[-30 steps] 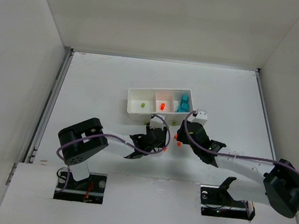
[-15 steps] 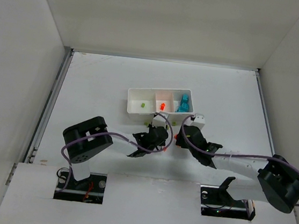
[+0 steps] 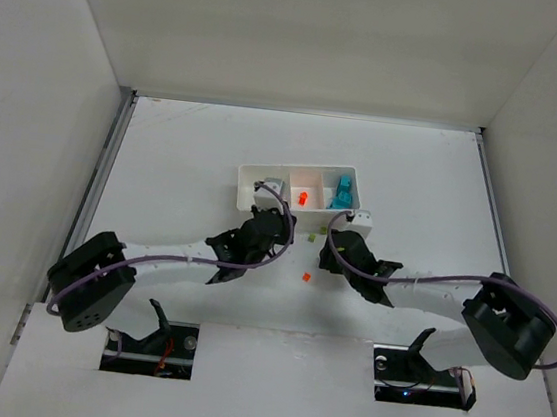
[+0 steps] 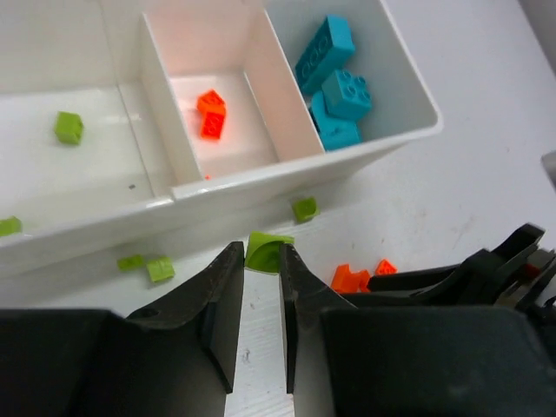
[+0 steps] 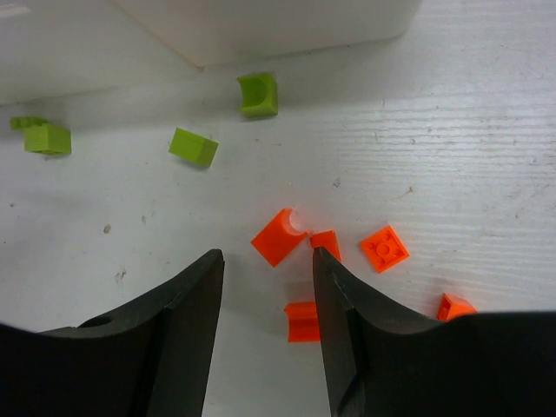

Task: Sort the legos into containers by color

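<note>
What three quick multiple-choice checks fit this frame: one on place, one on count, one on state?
1. Where in the tray do the teal bricks lie?
A. left compartment
B. middle compartment
C. right compartment

2. How many teal bricks show?
A. one
B. three
C. six

3. The left tool is:
A. open and empty
B. shut on a lime brick
C. shut on an orange brick

Answers:
1 C: in the top and left wrist views they fill the right end section.
2 B: the left wrist view shows three separate studded tops.
3 B: a lime piece sits pinched at the tool's tip, above the table.
</note>
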`<state>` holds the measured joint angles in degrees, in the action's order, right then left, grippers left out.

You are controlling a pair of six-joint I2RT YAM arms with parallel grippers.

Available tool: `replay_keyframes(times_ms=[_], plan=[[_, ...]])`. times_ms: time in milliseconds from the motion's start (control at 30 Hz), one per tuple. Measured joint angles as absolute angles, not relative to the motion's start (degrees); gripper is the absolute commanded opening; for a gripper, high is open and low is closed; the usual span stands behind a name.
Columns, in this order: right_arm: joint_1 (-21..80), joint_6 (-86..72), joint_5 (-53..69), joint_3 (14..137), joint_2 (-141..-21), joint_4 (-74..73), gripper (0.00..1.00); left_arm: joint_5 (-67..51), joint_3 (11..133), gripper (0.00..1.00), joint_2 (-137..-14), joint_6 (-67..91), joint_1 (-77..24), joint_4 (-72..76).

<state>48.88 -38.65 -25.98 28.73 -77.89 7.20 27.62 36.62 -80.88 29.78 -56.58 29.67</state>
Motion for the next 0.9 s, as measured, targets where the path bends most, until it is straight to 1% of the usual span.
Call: replay_keyframes(times_ms=[200, 367, 500, 700, 767, 900], plan=[[48.9, -39.4, -25.6, 29.9, -81.3, 7.7, 0.49, 27.6, 35.4, 0.17, -74.3, 29.3, -49.7, 27.7], [48.9, -39.6, -25.8, 31.4, -83.3, 7.8, 0.49, 27.5, 35.4, 0.18, -73.6, 29.0, -44.6, 27.0], [48.9, -39.7, -26.9, 32.2, -84.1, 7.6, 0.49, 27.1, 35.6, 0.18, -75.5, 28.9, -41.3, 27.1], [48.9, -39.7, -27.8, 33.1, -84.8, 7.3, 0.48, 25.4, 37.5, 0.20, -82.2, 28.9, -38.5, 27.2], [48.8, -39.7, -28.0, 33.2, -84.8, 7.2, 0.47, 25.1, 38.4, 0.22, -83.8, 28.8, -38.4, 27.2], [48.8, -39.7, -28.3, 33.2, -84.8, 7.2, 0.45, 24.9, 39.7, 0.31, -85.7, 28.8, -38.5, 27.8]])
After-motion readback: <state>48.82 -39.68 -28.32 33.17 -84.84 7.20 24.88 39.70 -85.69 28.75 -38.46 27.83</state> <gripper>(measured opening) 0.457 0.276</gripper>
